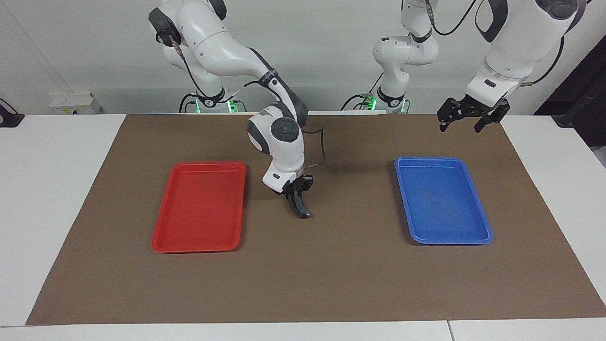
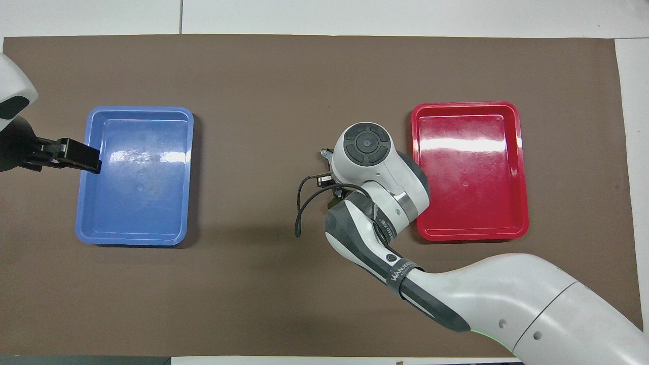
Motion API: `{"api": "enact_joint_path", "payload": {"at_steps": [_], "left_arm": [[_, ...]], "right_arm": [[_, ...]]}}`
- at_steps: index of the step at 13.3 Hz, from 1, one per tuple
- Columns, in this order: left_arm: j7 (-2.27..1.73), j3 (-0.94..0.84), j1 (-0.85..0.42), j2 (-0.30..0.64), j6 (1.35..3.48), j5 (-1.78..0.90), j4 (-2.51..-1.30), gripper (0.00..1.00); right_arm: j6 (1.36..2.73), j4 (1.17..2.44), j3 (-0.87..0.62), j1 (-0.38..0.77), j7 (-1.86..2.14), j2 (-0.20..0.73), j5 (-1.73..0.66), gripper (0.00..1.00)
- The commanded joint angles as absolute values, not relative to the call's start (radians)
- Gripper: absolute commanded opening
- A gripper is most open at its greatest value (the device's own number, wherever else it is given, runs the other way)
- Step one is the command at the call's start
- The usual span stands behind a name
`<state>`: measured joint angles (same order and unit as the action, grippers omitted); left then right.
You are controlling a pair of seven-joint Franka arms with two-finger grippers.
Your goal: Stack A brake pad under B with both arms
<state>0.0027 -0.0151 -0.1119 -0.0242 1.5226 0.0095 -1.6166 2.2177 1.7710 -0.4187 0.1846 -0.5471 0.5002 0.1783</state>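
Note:
My right gripper point(image 1: 295, 192) hangs over the middle of the brown mat point(image 1: 331, 274), between the two trays, shut on B point(image 1: 301, 207). B is a narrow, curved black pad that hangs down from the fingers, its pale lower end at or just above the mat. In the overhead view the right arm's wrist point(image 2: 366, 147) covers both the gripper and B. The A brake pad shows in neither view. My left gripper point(image 1: 460, 126) waits open and empty in the air by the blue tray point(image 1: 478, 227), at the mat's edge toward the robots; the left gripper point(image 2: 94, 163) also shows beside the blue tray point(image 2: 134, 238).
An empty red tray point(image 1: 199, 246) lies toward the right arm's end of the mat, close beside the right wrist. The blue tray holds nothing. A black cable point(image 2: 299, 213) loops off the right wrist. White table point(image 1: 47, 189) surrounds the mat.

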Motion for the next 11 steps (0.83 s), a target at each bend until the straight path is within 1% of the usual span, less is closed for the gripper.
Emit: {"api": "enact_joint_path", "payload": {"at_steps": [1, 2, 3, 4, 6, 8, 9, 11], "left_arm": [[0.018, -0.008, -0.112, -0.041, 1.545, -0.003, -1.643, 1.0], [0.017, -0.008, -0.112, -0.041, 1.545, -0.003, -1.643, 1.0], [0.018, -0.008, -0.112, -0.041, 1.545, -0.003, -1.643, 1.0], [0.017, -0.008, -0.112, -0.041, 1.545, -0.003, -1.643, 1.0], [0.018, -0.008, -0.112, -0.041, 1.546, -0.003, -1.643, 1.0], [0.018, -0.008, -0.112, -0.041, 1.546, -0.003, -1.646, 1.0], [0.018, -0.008, -0.113, -0.043, 1.548, -0.003, -1.651, 1.0], [0.018, -0.008, -0.112, -0.043, 1.549, -0.003, -1.651, 1.0]], "right_arm": [[2.221, 1.796, -0.431, 0.166, -0.531, 0.489, 0.19, 0.25], [2.221, 1.796, -0.431, 0.166, -0.531, 0.488, 0.19, 0.38], [2.221, 1.796, -0.431, 0.167, -0.531, 0.488, 0.19, 0.73], [2.221, 1.796, -0.431, 0.17, -0.534, 0.485, 0.19, 1.0], [2.198, 1.787, -0.431, 0.166, -0.532, 0.46, 0.19, 1.0], [2.165, 1.772, -0.428, 0.158, -0.531, 0.414, 0.184, 1.0], [2.134, 1.763, -0.426, 0.147, -0.531, 0.385, 0.184, 1.0], [2.041, 1.764, -0.417, 0.098, -0.516, 0.293, 0.183, 1.0]]}}
